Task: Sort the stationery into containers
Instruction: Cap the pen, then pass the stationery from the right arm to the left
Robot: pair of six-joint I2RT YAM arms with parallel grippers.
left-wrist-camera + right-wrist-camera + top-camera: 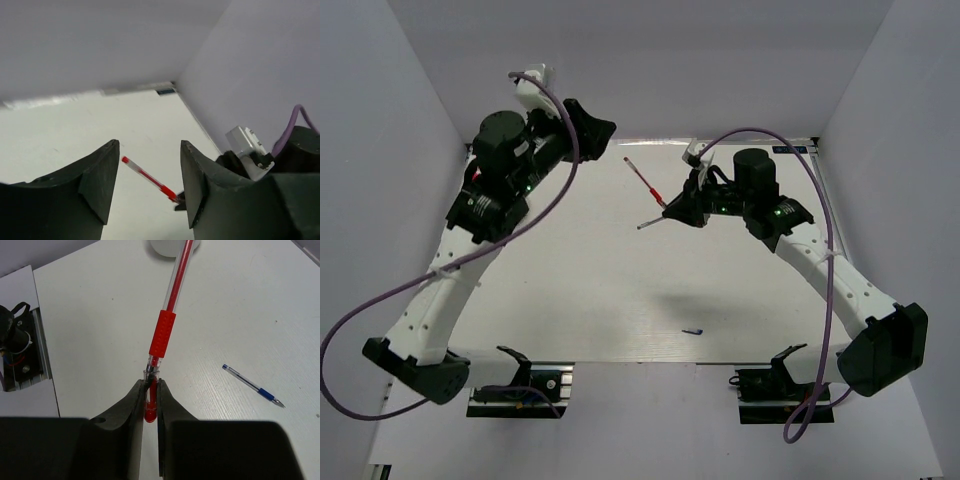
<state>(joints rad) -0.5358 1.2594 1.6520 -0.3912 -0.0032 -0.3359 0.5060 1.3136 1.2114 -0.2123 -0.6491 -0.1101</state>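
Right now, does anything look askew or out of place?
The right tool pinches the red pen only at its very end, so nearly all of it juts out unsupported. A blue pen lies loose on the table.

the red pen (170, 300) is showing a clear, glossy plastic barrel, and its red grip sleeve is looking rubbery and studded with small bumps. the right end effector (150, 385) is presenting matt black plastic fingers with a faint sheen along their edges. the left end effector (149, 150) is wearing the same dull black plastic. the blue pen (252, 385) is gleaming as clear plastic with a blue grip. the tabletop (100, 315) is appearing white, matt and finely grained. the walls (100, 40) are looking smooth and matt. the purple cable (380, 296) is shining slightly.
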